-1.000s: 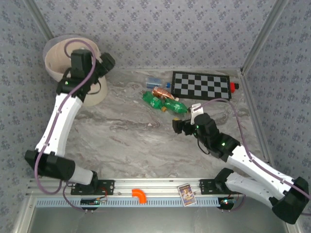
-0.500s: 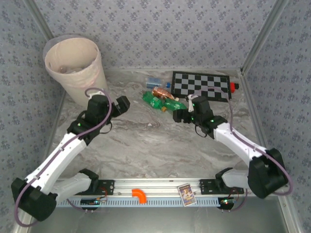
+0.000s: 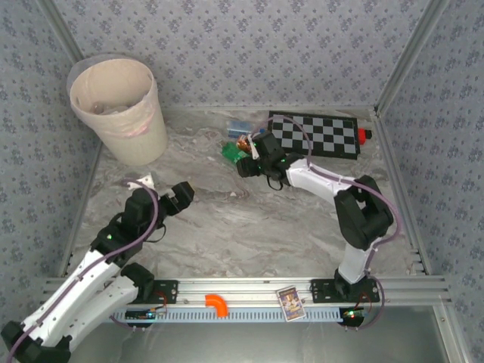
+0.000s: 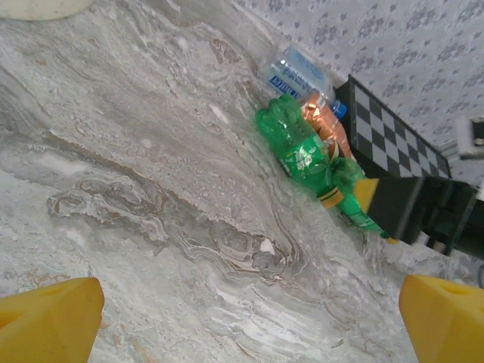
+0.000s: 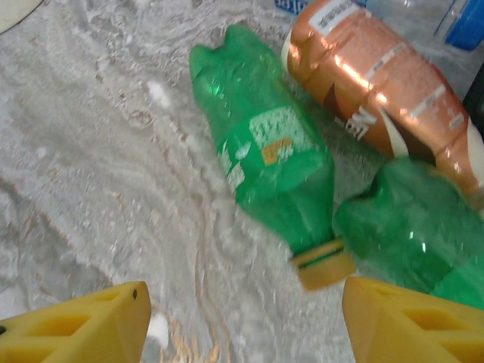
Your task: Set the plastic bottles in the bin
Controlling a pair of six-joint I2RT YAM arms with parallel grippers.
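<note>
A cluster of plastic bottles lies at the back middle of the marble table. It holds a green bottle [image 5: 265,159] with a yellow cap [image 5: 324,265], a second green one [image 5: 416,227], an orange-labelled one [image 5: 386,83] and a clear one with a blue cap [image 3: 240,125]. My right gripper [image 5: 243,329] is open just short of the green bottle's cap, with nothing between its fingers; from above it [image 3: 246,160] sits at the cluster's near side. My left gripper [image 4: 246,325] is open over bare table at the near left [image 3: 162,187], looking toward the bottles [image 4: 299,147]. The peach bin [image 3: 117,106] stands at the far left corner.
A black-and-white checkerboard [image 3: 314,134] lies right behind the bottles with a small red piece [image 3: 366,136] at its right end. Patterned walls close the back and sides. An orange elbow piece [image 3: 217,304] and a card [image 3: 290,302] sit on the front rail.
My left arm came away from above the bin and drew back low over the near-left table. My right arm swung forward and left up to the bottle cluster.
</note>
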